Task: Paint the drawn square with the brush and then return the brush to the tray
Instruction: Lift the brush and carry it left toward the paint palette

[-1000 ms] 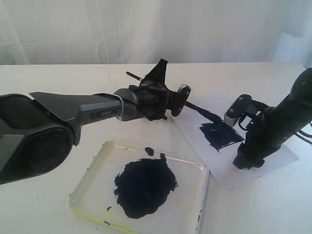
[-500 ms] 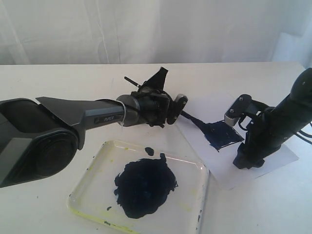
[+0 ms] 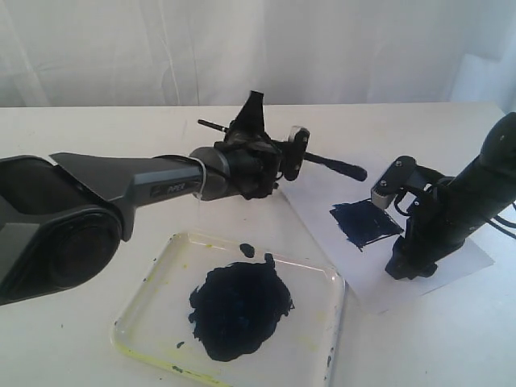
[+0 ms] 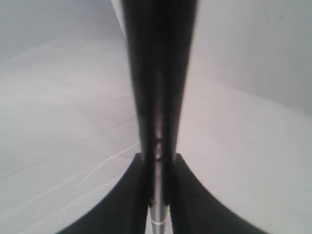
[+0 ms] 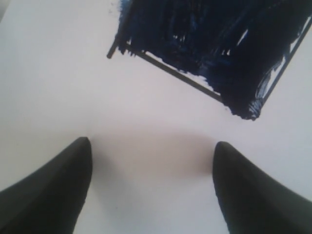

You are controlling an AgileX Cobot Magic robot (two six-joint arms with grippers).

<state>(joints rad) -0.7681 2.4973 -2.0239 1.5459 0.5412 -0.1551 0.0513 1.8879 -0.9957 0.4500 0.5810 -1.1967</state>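
1. Two arms: left gripper point(image 3: 294, 153) clamps the brush point(image 3: 332, 166) in the air, tip above the paper point(image 3: 318, 214) near the painted drawn square point(image 3: 364, 222). Right gripper point(image 3: 407, 268) rests on the paper. The tray point(image 3: 153, 278) in front holds a paint blob point(image 3: 239, 306).
2. Left wrist: blurred, fingers point(image 4: 141, 87) closed on the brush.
3. Right wrist: fingers point(image 5: 48, 190) spread, empty; drawn square point(image 5: 204, 39) just ahead.

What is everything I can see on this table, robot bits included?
brush: one, black, held level above the paper, dark tip
drawn square: one, filled blue-black, on the paper
paper sheet: one, white, right of the tray
tray: one, clear with yellowish rim, front of the table
paint blob: one, blue-black, middle of the tray
table: one, white
left gripper: one, black, shut on the brush
right gripper: one, black, open, down at the paper beside the square
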